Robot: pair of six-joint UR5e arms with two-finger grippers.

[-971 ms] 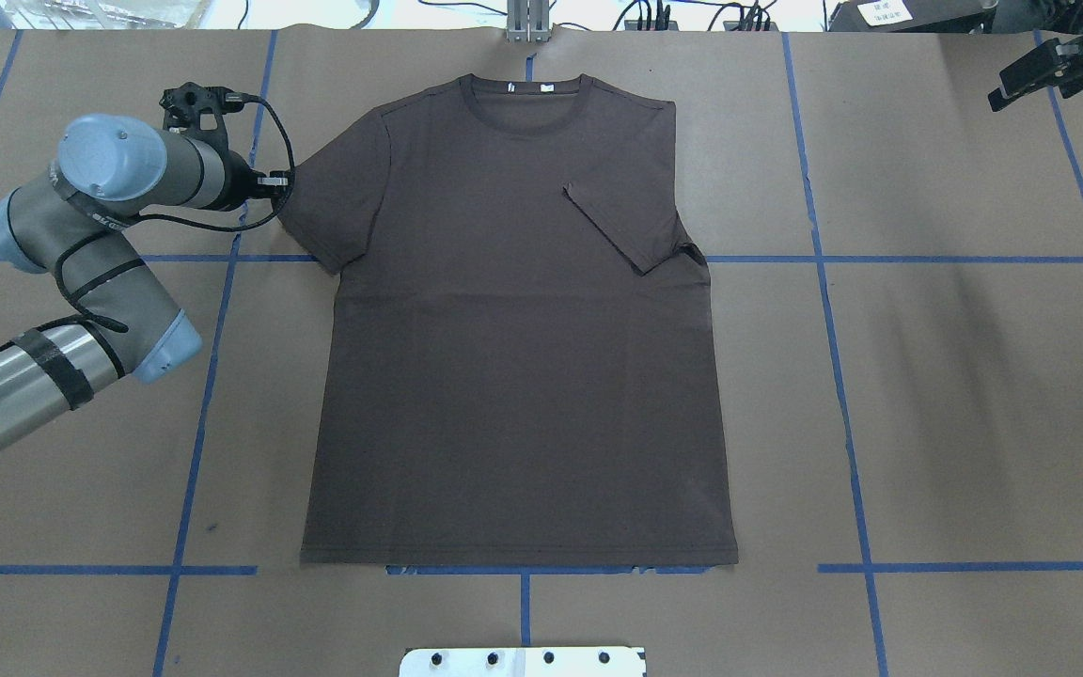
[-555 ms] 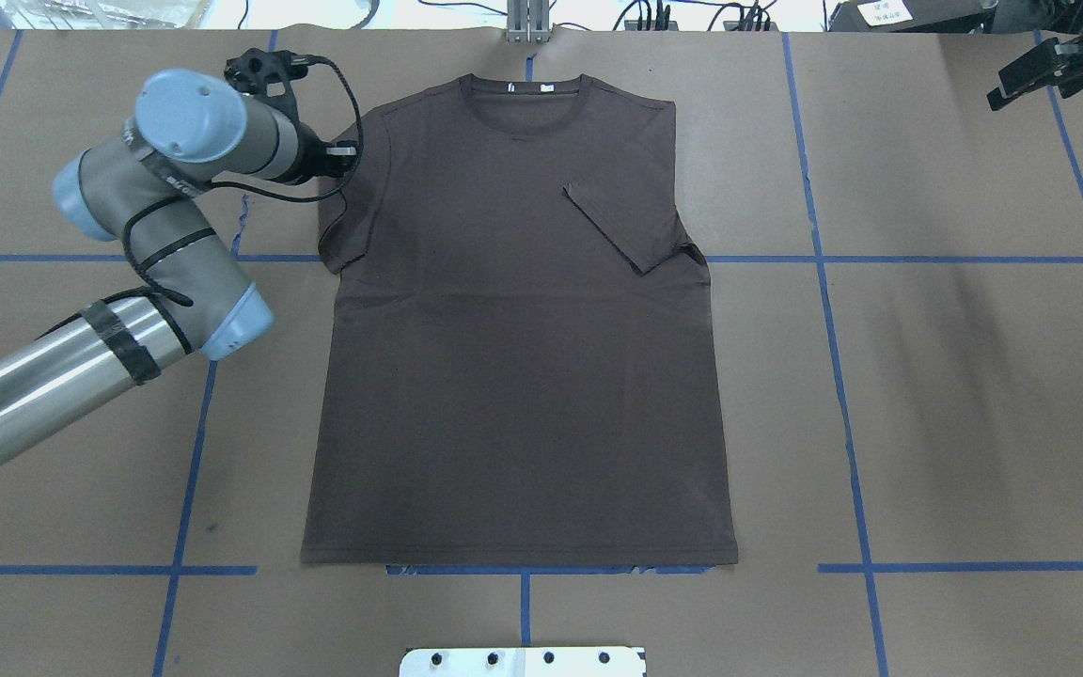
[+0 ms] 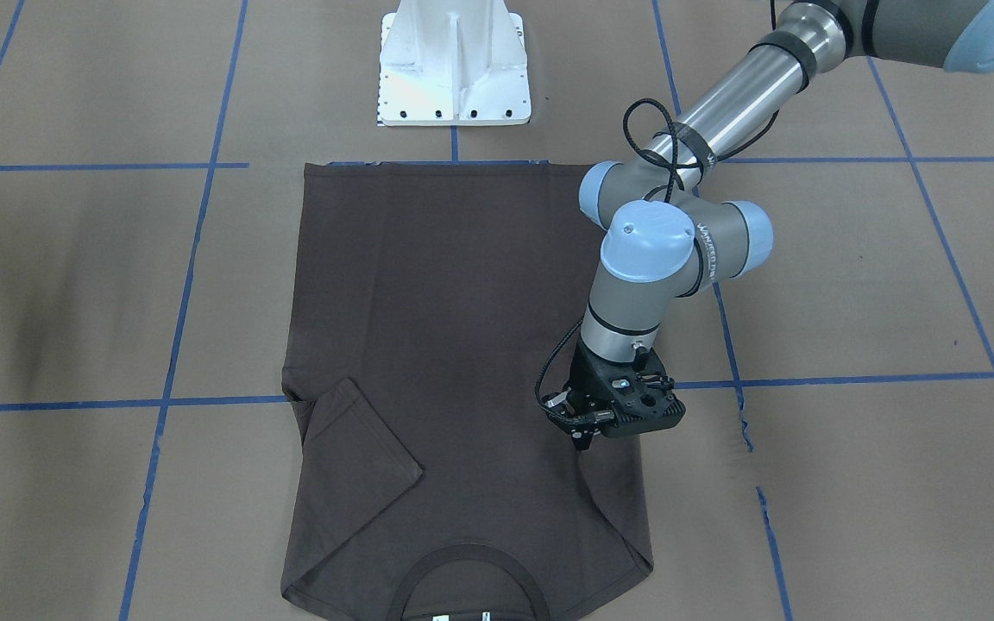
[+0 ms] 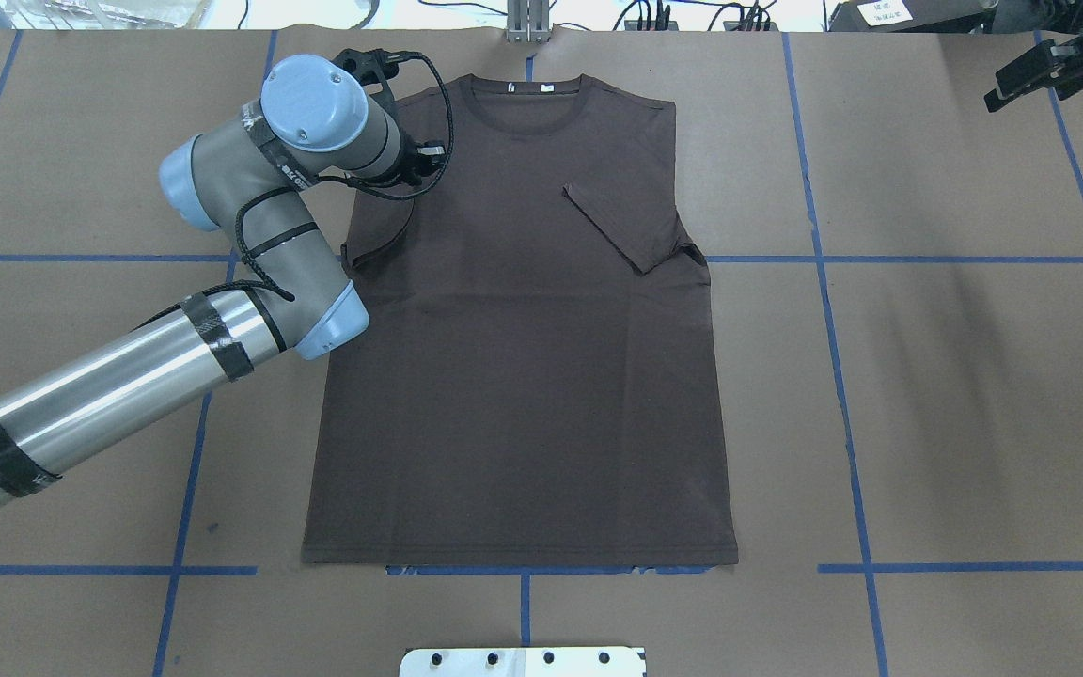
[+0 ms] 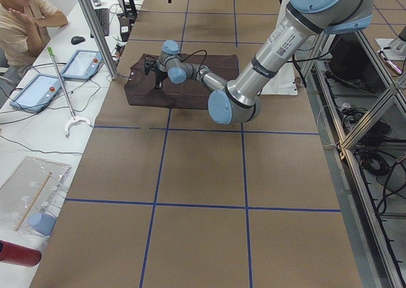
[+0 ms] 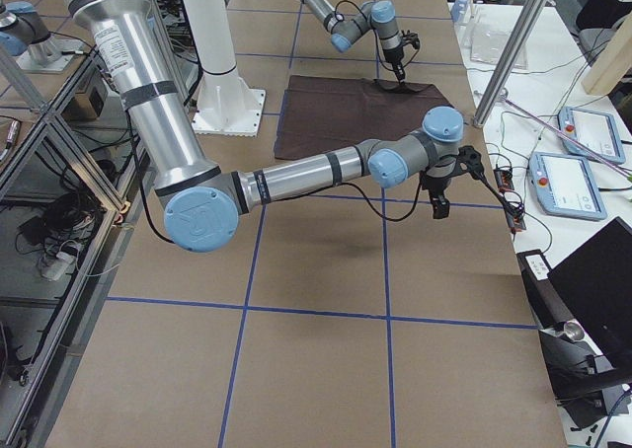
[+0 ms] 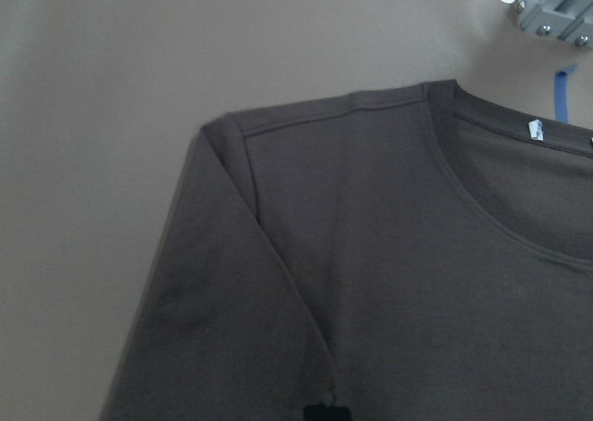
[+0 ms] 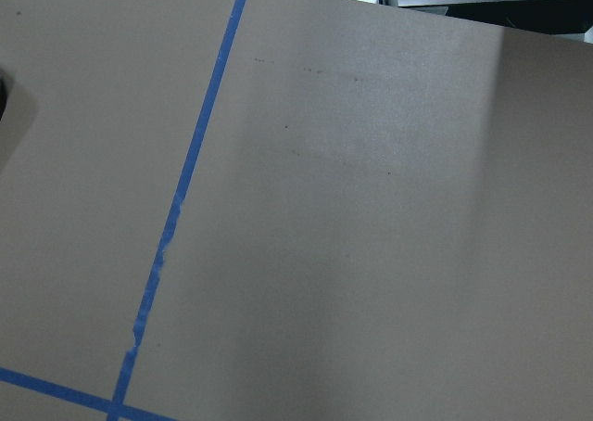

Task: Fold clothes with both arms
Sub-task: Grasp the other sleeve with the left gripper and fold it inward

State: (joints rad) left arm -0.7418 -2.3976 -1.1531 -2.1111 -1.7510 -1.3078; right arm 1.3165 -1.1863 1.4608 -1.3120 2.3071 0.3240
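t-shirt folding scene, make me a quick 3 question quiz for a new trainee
1. True or false: the right hand is over the T-shirt.
2. Short answer: which part of the T-shirt does the left hand grip?
3. Fill in: the right sleeve lies folded onto the shirt's ____.

Key:
1. False. It hangs over bare table near the far right corner.
2. The left sleeve, lifted off the table.
3. chest
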